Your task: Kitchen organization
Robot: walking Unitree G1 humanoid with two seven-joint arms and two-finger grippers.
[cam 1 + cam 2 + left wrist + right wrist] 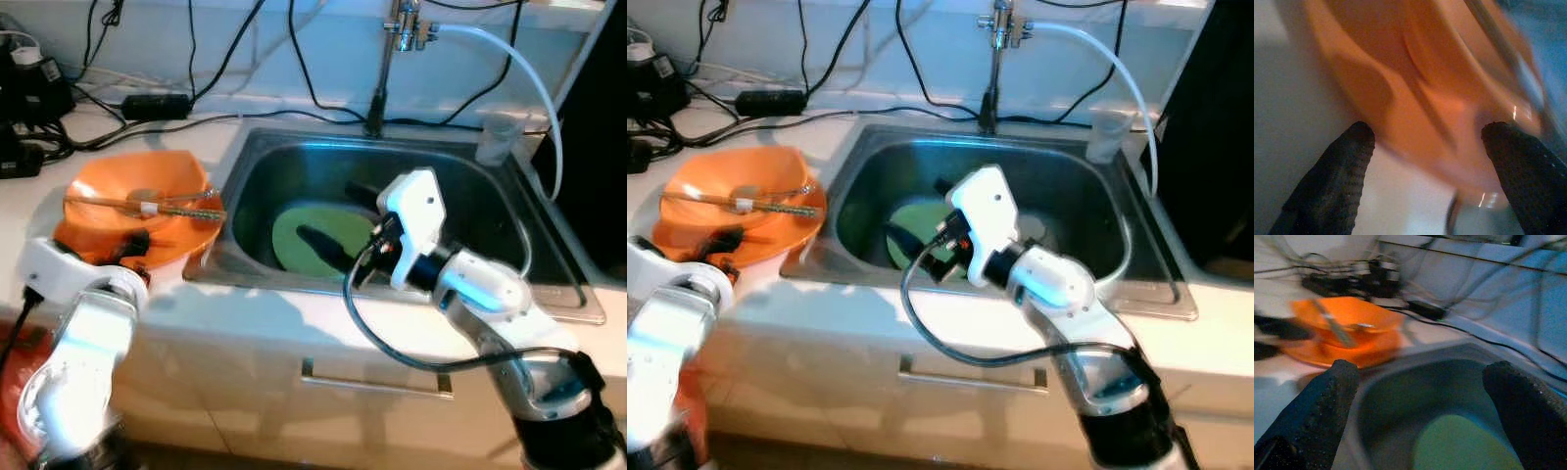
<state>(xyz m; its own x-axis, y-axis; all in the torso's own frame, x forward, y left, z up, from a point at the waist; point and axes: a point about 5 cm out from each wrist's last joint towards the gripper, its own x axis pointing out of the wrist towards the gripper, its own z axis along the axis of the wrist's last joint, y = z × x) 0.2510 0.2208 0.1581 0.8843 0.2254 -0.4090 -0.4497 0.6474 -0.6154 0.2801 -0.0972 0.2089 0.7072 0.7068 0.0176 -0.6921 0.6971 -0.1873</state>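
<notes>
An orange bowl [137,201] stands on the white counter left of the sink, with chopsticks [147,207] lying across its rim. My left gripper [132,253] is at the bowl's near edge. In the left wrist view it [1425,171] is open, with the bowl's side [1415,73] just beyond the fingers. A green plate [318,240] lies on the bottom of the steel sink [392,294]. My right gripper [338,220] hangs open over the sink above the plate, holding nothing. The right wrist view shows the plate [1464,445] between its fingers and the bowl [1347,318] farther off.
A faucet [387,59] with a white hose [529,69] rises behind the sink. A clear cup [498,137] stands at the sink's far right corner. Black cables and a power adapter [157,103] lie along the back of the counter. Below the counter's edge is a drawer handle [377,382].
</notes>
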